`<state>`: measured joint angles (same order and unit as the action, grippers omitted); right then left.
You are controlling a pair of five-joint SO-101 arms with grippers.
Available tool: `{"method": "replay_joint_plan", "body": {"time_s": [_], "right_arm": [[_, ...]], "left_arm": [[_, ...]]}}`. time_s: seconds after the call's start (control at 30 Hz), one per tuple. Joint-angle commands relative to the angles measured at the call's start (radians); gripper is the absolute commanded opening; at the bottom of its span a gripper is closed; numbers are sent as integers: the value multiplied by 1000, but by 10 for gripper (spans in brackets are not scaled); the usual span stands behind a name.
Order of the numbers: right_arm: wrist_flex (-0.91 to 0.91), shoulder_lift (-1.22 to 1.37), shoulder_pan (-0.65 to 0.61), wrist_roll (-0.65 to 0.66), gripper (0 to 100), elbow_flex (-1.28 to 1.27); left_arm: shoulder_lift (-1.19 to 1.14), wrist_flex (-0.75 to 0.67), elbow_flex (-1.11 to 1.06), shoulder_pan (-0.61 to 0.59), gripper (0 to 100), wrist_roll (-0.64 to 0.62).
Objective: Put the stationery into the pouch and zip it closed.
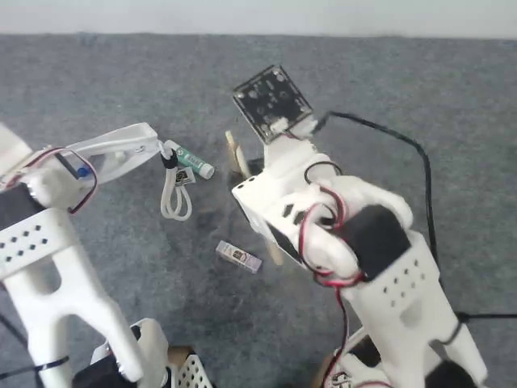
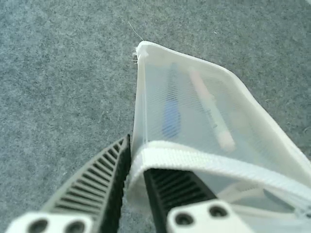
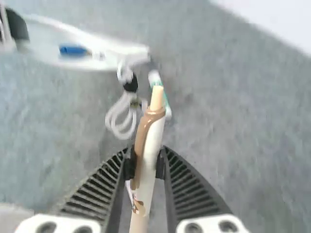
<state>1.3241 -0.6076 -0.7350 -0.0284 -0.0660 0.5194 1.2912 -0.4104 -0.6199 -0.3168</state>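
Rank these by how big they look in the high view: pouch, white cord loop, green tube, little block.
1. pouch, clearly largest.
2. white cord loop.
3. green tube and little block look about alike, so no ranking between them.

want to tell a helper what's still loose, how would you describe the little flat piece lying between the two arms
On the grey carpet, look between the left arm and the right arm, below the white cord loop in the high view. The small flat piece lies there alone; unlike the long green-and-white stick by the loop, it is a short pale rectangle.
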Motion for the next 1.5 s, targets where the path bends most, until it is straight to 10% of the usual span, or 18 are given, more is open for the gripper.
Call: {"method": "replay_joint_plan", "body": {"time_s": [0.0,0.67,1.47], "right_arm": [[-191,-102,-39,3,7,-106],[-1468,-343,-231,11,7,-847],[-2381,361,-236,138,7,-698]], "left_arm": [[9,-28,8,-3,10,-8],[8,-29,8,20,10,-8],[9,-51,-16,34,10,-8]]}}
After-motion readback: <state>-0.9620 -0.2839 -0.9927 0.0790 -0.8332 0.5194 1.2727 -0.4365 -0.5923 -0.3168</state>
